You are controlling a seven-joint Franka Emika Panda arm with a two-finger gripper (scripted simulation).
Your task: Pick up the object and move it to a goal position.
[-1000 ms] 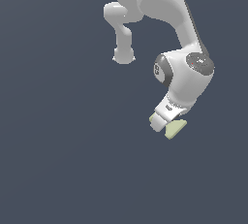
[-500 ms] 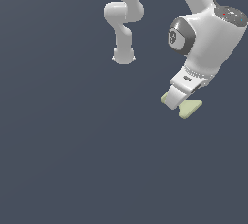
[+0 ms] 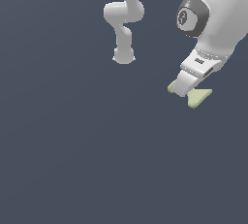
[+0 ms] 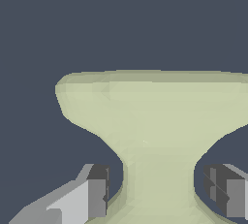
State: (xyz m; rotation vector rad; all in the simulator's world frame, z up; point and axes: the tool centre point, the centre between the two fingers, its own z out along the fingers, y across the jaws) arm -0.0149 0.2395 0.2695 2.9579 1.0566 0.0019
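Note:
The object (image 3: pixel 199 97) is a pale yellow-green bow-tie solid with flared ends and a narrow waist. My gripper (image 3: pixel 185 90) is shut on its waist and holds it in the air at the exterior view's right, with one flared end sticking out on each side of the fingers. In the wrist view the object (image 4: pixel 150 111) fills the middle. My gripper (image 4: pixel 160 199) has one finger on each side of the waist, and the grey fingers (image 4: pixel 97 196) show beside it.
The arm's white base (image 3: pixel 123 56) stands at the back near the middle of the exterior view. The ground (image 3: pixel 72 160) is a flat dark grey-blue surface with nothing else showing on it.
My gripper has moved up and to the exterior view's right, carrying the object with it. The grasp has not changed.

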